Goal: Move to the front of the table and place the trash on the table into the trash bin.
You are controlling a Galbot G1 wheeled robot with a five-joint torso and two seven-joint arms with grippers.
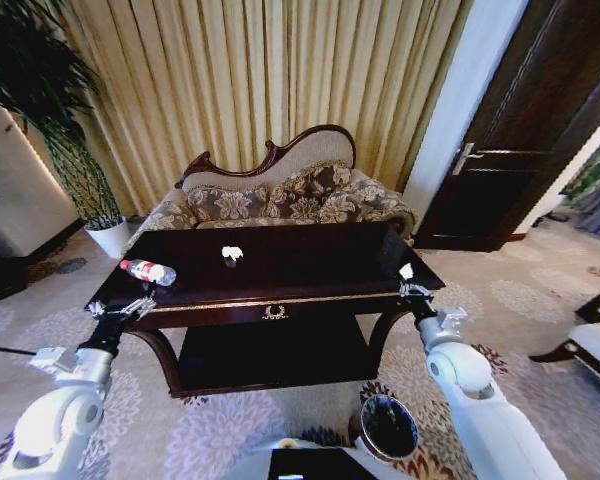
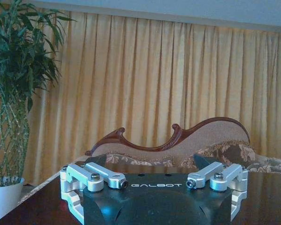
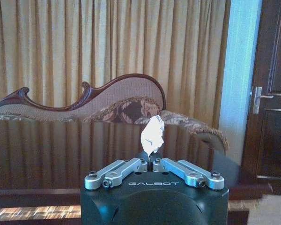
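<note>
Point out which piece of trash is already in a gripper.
The white crumpled scrap pinched in the right gripper at the table's right front corner. The bottle and the other white scrap lie loose on the tabletop.

- Table (image 1: 310, 300): one, dark, with gold trim.
- Plastic bottle (image 1: 148, 271): one, lying on the tabletop.
- White crumpled scraps: two; one scrap (image 1: 232, 254) on the tabletop, one white scrap (image 3: 152, 134) at the right gripper (image 3: 151, 161).
- Trash bin (image 1: 388, 425): one, on the floor.
- Grippers: two; the left gripper (image 2: 154, 183) is the second.
- Sofa (image 1: 280, 195): one.
- Potted plant (image 1: 75, 150): one.
</note>
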